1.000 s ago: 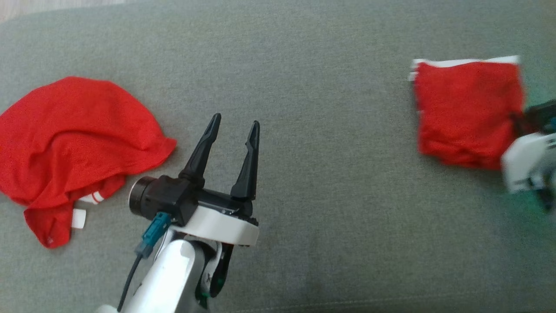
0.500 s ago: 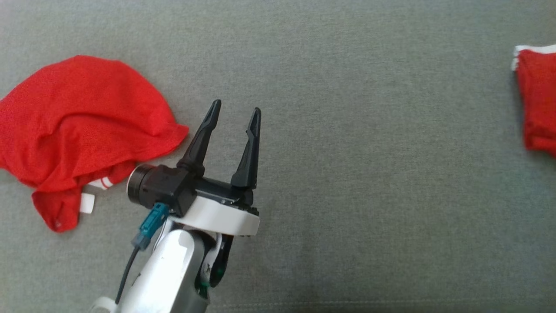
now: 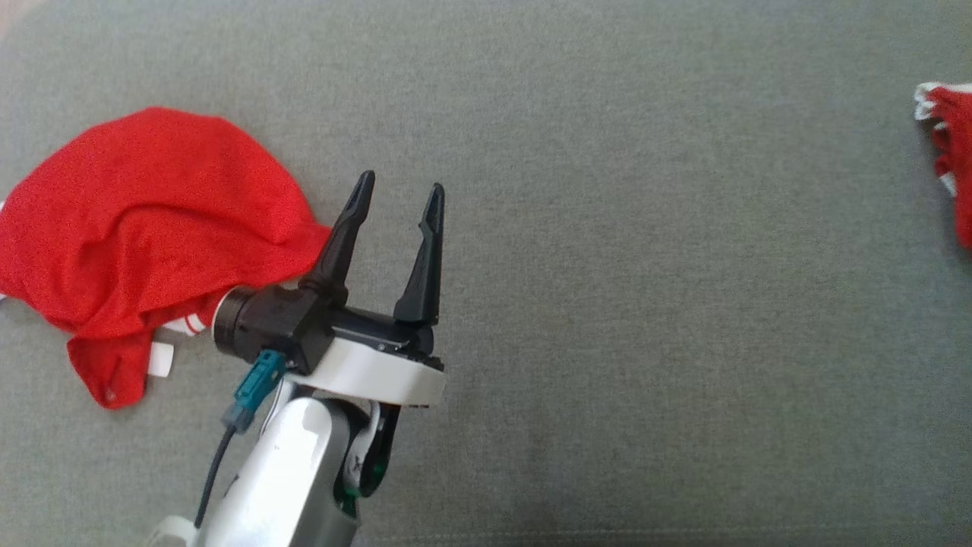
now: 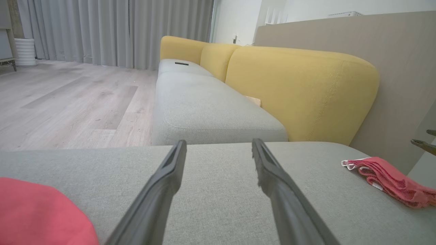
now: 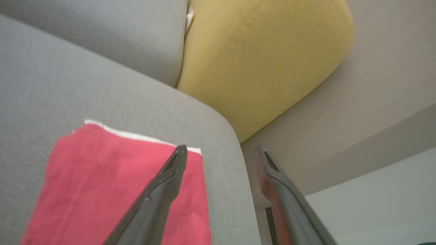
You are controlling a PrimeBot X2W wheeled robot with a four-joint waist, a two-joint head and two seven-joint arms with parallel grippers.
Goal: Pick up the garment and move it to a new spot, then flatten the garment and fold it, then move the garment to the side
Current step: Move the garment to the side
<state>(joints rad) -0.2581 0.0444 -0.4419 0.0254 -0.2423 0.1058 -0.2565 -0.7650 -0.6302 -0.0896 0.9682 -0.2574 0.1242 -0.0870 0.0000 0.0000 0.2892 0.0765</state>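
Seemingly the folded garment (image 5: 115, 183) is set aside — right gripper (image 5: 221, 148) and left gripper (image 3: 402, 181) both spread wide, empty — so next: pinch the crumpled garment (image 3: 152, 220)

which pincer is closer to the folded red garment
Right. The right pincer hangs open over the edge of the folded garment; the left pincer is far across the cushion, beside the crumpled garment.

The head camera looks straight down on the grey cushion (image 3: 607, 266), fairly close. The left wrist camera skims low across it toward the yellow backrest (image 4: 299, 92) at one o'clock. The right wrist camera sits close over the folded garment (image 5: 112, 183), which both others catch around three o'clock.
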